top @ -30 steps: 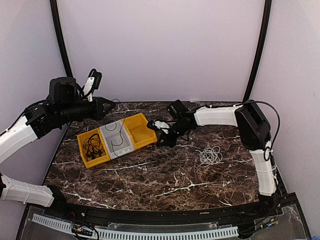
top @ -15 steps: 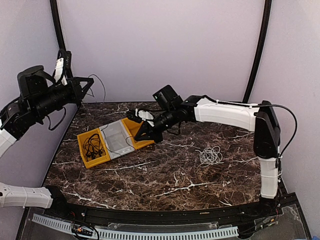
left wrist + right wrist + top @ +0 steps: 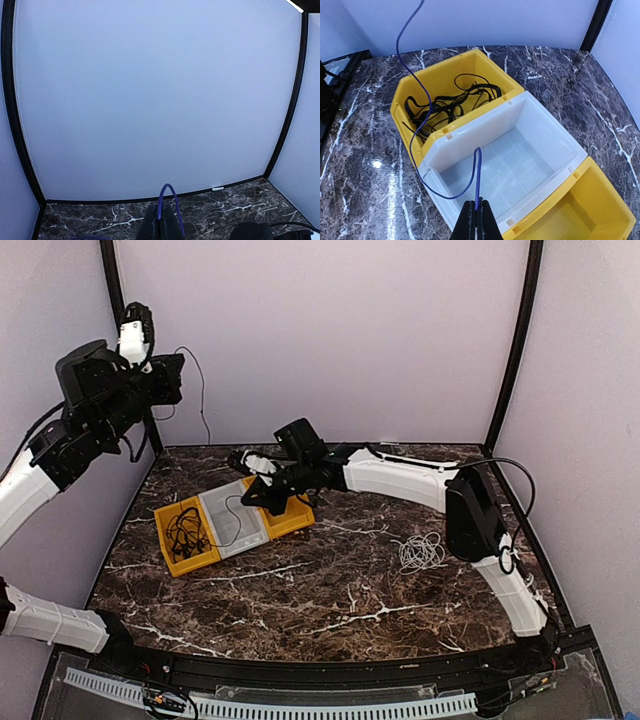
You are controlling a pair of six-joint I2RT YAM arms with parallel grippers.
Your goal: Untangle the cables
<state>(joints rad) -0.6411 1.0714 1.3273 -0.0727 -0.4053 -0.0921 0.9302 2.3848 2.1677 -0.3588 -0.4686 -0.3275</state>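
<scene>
Left tool (image 3: 161,227) and right tool (image 3: 478,222), both clamped shut on one thin violet cord (image 3: 478,175) over the grey plastic tray (image 3: 555,127); black cords (image 3: 451,106) already sit apart at left, and the white coiled cord (image 3: 420,552) at right apparently awaits.

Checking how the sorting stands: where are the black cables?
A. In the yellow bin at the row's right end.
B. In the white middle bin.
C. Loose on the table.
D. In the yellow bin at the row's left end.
D: in the top view the black cables lie bunched in the left-end yellow bin, while the right-end yellow bin shows none.
</scene>
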